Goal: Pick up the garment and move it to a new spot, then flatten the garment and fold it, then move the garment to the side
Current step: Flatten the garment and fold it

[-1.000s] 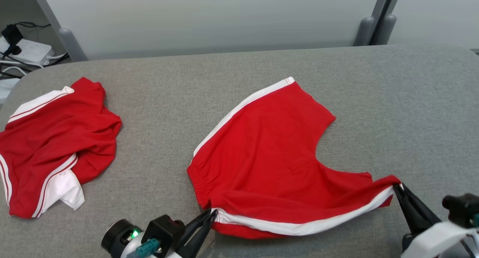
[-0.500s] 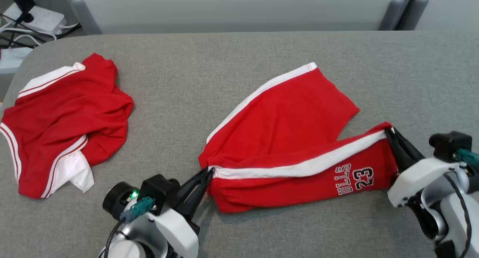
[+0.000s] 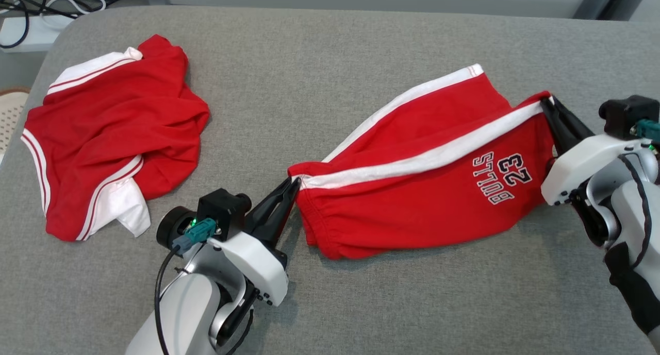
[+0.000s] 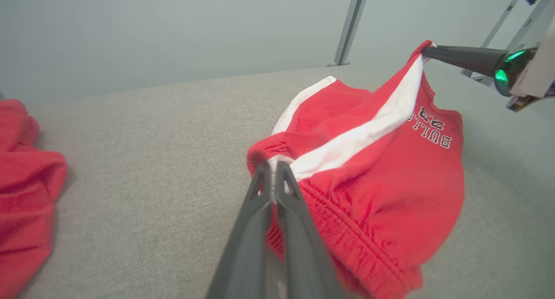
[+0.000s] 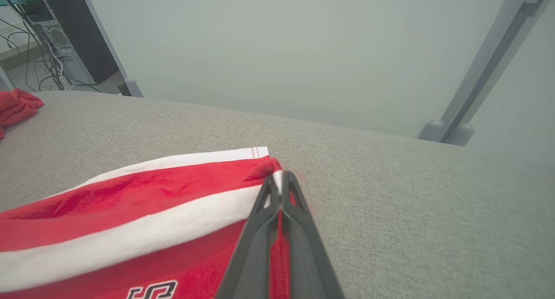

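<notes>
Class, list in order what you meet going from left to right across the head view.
From the left: crumpled red garment → left gripper → red shorts, pinched at both ends by shut jaws → right gripper.

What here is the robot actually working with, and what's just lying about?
In the job: red shorts, pinched at each end by the left claw and right claw; grey table under them.
Lying about: crumpled red garment at the table's left; white power strip beyond the table.
</notes>
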You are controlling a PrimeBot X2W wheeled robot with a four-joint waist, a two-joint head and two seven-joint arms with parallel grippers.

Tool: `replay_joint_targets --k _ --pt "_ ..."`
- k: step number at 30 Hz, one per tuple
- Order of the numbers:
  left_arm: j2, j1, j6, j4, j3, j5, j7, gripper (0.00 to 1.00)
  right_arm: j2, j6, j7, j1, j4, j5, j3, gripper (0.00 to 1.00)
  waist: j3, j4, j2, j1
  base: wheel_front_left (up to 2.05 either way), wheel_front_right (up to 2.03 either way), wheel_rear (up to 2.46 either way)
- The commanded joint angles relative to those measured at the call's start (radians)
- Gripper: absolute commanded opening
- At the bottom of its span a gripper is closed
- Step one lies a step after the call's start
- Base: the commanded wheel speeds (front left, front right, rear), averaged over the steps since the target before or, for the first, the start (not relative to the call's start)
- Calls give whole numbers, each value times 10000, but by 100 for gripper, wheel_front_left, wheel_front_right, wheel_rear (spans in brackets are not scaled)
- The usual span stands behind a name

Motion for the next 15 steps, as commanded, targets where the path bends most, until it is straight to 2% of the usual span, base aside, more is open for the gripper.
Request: replay_joint_targets --k 1,15 --pt "25 -675 -63 117 362 -155 -199 0 -99 40 -223 -472 132 144 307 0 260 256 0 0 0 0 0" --pt "-777 -2420 -272 2688 101 -639 -1205 0 -164 40 -796 -2745 2252 831 1899 0 943 888 0 0 0 0 0"
